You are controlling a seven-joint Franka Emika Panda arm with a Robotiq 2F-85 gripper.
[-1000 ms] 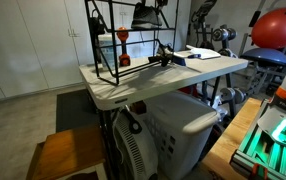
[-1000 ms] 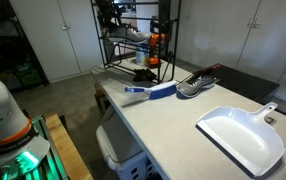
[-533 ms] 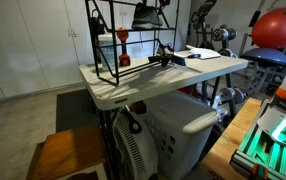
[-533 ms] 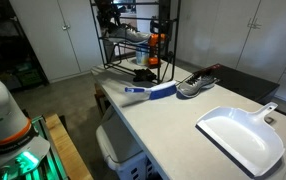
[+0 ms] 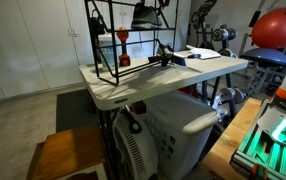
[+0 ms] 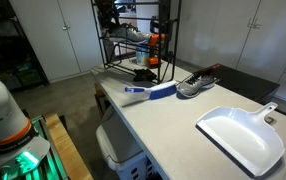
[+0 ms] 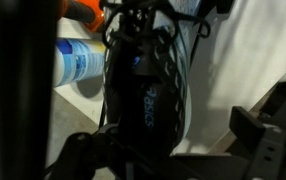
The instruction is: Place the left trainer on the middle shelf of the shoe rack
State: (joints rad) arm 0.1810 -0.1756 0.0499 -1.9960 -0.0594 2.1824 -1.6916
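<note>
The left trainer (image 7: 143, 80) lies inside the shoe rack (image 7: 23, 90), at 12 o'clock from the gripper (image 7: 165, 142) in the wrist view, pointing 12 to 6. The gripper does not squeeze it.

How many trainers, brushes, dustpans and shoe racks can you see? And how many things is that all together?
Trainers: 2, the left trainer up inside the rack and the other trainer lying outside it
Brush: 1
Dustpan: 1
Shoe rack: 1
Total: 5
</note>
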